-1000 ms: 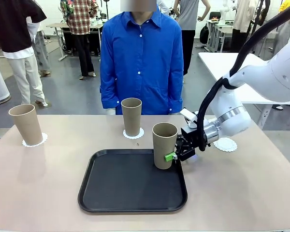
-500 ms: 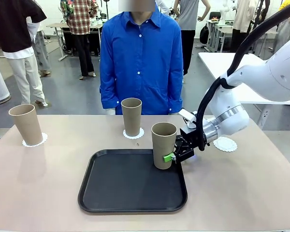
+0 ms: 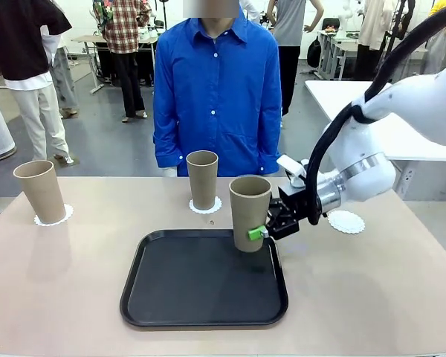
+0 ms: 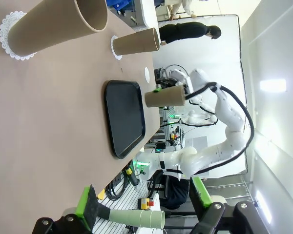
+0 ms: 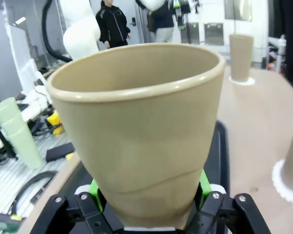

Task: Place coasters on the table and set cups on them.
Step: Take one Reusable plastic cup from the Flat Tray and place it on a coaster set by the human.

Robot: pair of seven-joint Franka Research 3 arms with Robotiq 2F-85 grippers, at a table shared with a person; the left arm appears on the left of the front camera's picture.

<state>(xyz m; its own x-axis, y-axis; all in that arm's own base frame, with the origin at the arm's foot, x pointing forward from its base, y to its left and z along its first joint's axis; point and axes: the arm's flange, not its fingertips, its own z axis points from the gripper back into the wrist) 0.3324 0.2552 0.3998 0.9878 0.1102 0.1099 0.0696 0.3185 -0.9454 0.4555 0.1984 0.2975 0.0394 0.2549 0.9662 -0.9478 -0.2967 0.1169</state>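
1. So far, two of the tall tapered tan-brown cardboard-like cups already stand on round white lacy paper coasters on the beige bench (image 3: 59,297): one cup (image 3: 40,191) on its coaster (image 3: 53,218) well to the left of the black rectangular tray (image 3: 203,280), the other cup (image 3: 202,178) on a coaster (image 3: 206,206) just beyond the tray's far edge.
2. The third cup (image 3: 250,213) is gripped near its base by the right hand (image 3: 262,232), whose green pads press on either side; it hangs slightly tilted over the tray's far right corner, and its base looks clear of the tray.
3. The third coaster (image 3: 346,222) lies bare on the bench to the right of the tray, beyond the right arm's wrist.
4. The left hand (image 4: 146,207) is spread wide and holds nothing, well back from the tray.
5. By my reckoning the coasters are all laid and two cups are set; what remains is to carry the held cup to the bare coaster, stand it upright there and let go.
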